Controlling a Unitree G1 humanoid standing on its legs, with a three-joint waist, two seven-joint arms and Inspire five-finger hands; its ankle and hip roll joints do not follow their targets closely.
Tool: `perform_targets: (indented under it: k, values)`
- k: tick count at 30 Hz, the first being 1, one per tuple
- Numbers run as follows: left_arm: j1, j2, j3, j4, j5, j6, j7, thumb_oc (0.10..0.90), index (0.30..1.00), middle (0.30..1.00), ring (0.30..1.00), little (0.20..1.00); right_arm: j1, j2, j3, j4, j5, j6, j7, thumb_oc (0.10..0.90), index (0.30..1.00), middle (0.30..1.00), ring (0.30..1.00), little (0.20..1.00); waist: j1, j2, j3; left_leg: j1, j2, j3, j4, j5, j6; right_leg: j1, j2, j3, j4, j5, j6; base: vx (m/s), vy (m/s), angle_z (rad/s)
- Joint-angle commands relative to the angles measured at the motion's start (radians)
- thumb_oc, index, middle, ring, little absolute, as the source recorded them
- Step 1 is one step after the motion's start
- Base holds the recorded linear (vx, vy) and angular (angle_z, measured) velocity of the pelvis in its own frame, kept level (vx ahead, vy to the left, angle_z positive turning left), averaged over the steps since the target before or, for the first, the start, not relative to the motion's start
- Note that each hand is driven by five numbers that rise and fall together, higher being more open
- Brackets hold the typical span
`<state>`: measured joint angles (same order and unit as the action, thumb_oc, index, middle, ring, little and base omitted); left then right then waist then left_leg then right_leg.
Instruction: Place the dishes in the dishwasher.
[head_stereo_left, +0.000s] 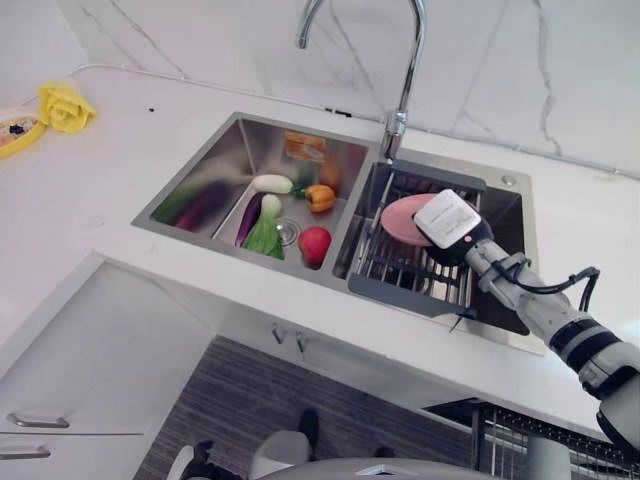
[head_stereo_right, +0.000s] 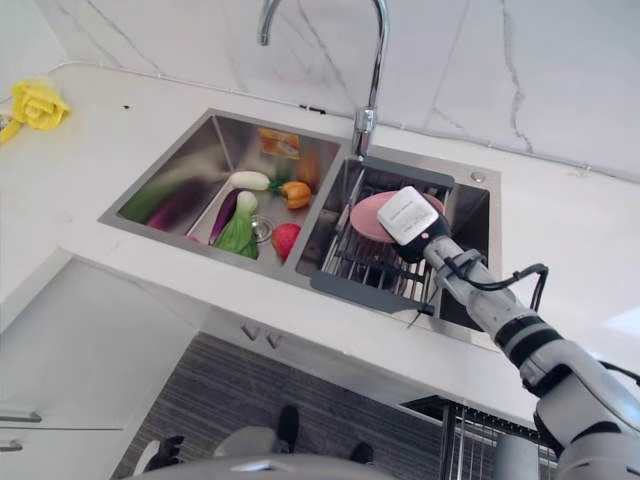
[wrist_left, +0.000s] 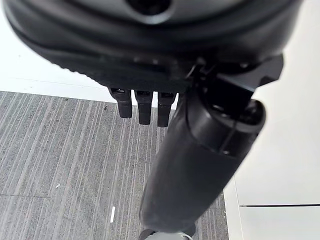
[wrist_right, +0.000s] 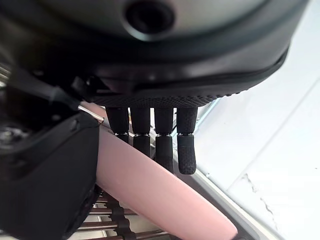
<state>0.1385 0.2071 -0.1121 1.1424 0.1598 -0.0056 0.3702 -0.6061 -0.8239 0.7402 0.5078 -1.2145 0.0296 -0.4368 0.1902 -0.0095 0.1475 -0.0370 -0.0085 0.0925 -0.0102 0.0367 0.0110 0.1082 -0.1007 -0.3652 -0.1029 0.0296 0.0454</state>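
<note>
My right hand (head_stereo_left: 448, 222) is down in the sink's right basin, over the wire rack (head_stereo_left: 400, 262), fingers (wrist_right: 165, 142) and thumb clamped on the pink plate (wrist_right: 150, 185), which leans on the rack. Left hand (wrist_left: 145, 105) hangs over grey floor (wrist_left: 60, 150), fingers loosely straight, holding nothing. Toy vegetables (head_stereo_left: 270, 225) lie in the left basin.

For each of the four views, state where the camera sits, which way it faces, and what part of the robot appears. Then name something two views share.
Left eye: head, looking down at the sink; right hand at the pink plate.
Right eye: same, slightly offset.
Left wrist: faces floor; left hand.
Right wrist: along the fingers over the plate.
Shared: both eyes show plate and rack.
</note>
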Motion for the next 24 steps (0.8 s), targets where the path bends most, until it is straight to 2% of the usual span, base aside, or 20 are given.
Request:
perform_targets:
  k: [1, 4, 10, 12, 16, 17, 20, 22, 24]
  values:
    - [-0.025, 0.028, -0.107, 0.037, -0.010, -0.020, 0.046, 0.800, 0.900, 0.900, 0.900, 0.900, -0.156, -0.060, 0.000, -0.044, 0.062, 0.032, -0.086, 0.400, 0.300, 0.300, 0.300, 0.300, 0.042, 0.004, -0.011, 0.013, 0.173, -0.087, -0.077, 0.018, -0.186, 0.032, -0.182, -0.006, 0.020, -0.006, 0.164, 0.00, 0.000, 0.00]
    - [-0.023, 0.022, -0.106, 0.036, -0.010, -0.018, 0.049, 0.800, 0.900, 0.900, 0.900, 0.900, -0.147, -0.082, -0.040, -0.096, 0.082, 0.035, -0.095, 0.400, 0.300, 0.300, 0.300, 0.300, 0.037, 0.012, -0.014, 0.013, 0.173, -0.085, -0.077, 0.018, -0.187, 0.032, -0.183, -0.007, 0.019, -0.004, 0.165, 0.00, 0.000, 0.00]
    - [-0.018, 0.016, -0.086, 0.026, 0.002, -0.014, 0.056, 0.800, 0.900, 0.900, 0.900, 0.900, -0.057, -0.097, -0.193, -0.228, 0.137, 0.039, -0.139, 0.400, 0.300, 0.300, 0.300, 0.300, 0.021, 0.021, -0.024, 0.020, 0.170, -0.082, -0.077, 0.014, -0.185, 0.043, -0.186, -0.009, 0.017, -0.005, 0.166, 0.00, 0.000, 0.00]
    - [-0.018, 0.015, -0.074, 0.020, 0.007, -0.010, 0.060, 0.800, 0.900, 0.900, 0.900, 0.900, 0.011, -0.079, -0.294, -0.293, 0.192, 0.032, -0.161, 0.400, 0.300, 0.300, 0.300, 0.300, 0.018, 0.022, -0.026, 0.025, 0.169, -0.080, -0.077, 0.012, -0.184, 0.047, -0.186, -0.010, 0.018, -0.006, 0.165, 0.00, 0.000, 0.00]
    - [-0.005, 0.008, -0.055, 0.003, 0.016, -0.006, 0.068, 0.800, 0.900, 0.900, 0.900, 0.900, 0.150, 0.024, -0.489, -0.395, 0.359, -0.001, -0.221, 0.400, 0.300, 0.300, 0.300, 0.300, 0.009, 0.027, -0.029, 0.035, 0.169, -0.077, -0.077, 0.009, -0.181, 0.053, -0.188, -0.007, 0.018, -0.009, 0.162, 0.00, 0.000, 0.05]
    - [-0.005, 0.008, -0.055, 0.003, 0.016, -0.006, 0.068, 0.800, 0.900, 0.900, 0.900, 0.900, 0.150, 0.024, -0.489, -0.395, 0.359, -0.001, -0.221, 0.400, 0.300, 0.300, 0.300, 0.300, 0.009, 0.027, -0.029, 0.035, 0.169, -0.077, -0.077, 0.009, -0.181, 0.053, -0.188, -0.007, 0.018, -0.009, 0.162, 0.00, -0.006, 0.06]
    - [0.007, 0.009, -0.040, -0.015, 0.021, -0.006, 0.070, 0.800, 0.900, 0.900, 0.900, 0.900, 0.226, 0.128, -0.597, -0.439, 0.510, -0.048, -0.260, 0.400, 0.300, 0.300, 0.300, 0.300, 0.005, 0.029, -0.028, 0.041, 0.170, -0.076, -0.077, 0.008, -0.179, 0.055, -0.185, -0.002, 0.019, -0.011, 0.159, 0.00, 0.000, 0.00]
    - [0.011, 0.012, -0.038, -0.019, 0.024, -0.005, 0.068, 0.800, 0.900, 0.900, 0.900, 0.900, 0.238, 0.143, -0.611, -0.451, 0.539, -0.061, -0.254, 0.400, 0.300, 0.300, 0.300, 0.300, 0.007, 0.028, -0.028, 0.043, 0.171, -0.076, -0.077, 0.007, -0.179, 0.056, -0.184, 0.000, 0.019, -0.013, 0.159, 0.00, 0.000, 0.00]
    - [0.020, 0.011, -0.027, -0.028, 0.023, -0.003, 0.065, 0.800, 0.900, 0.900, 0.900, 0.900, 0.266, 0.190, -0.655, -0.480, 0.646, -0.104, -0.245, 0.400, 0.300, 0.300, 0.300, 0.300, 0.004, 0.027, -0.028, 0.050, 0.171, -0.074, -0.077, 0.006, -0.179, 0.060, -0.182, 0.003, 0.018, -0.014, 0.157, 0.00, 0.000, 0.00]
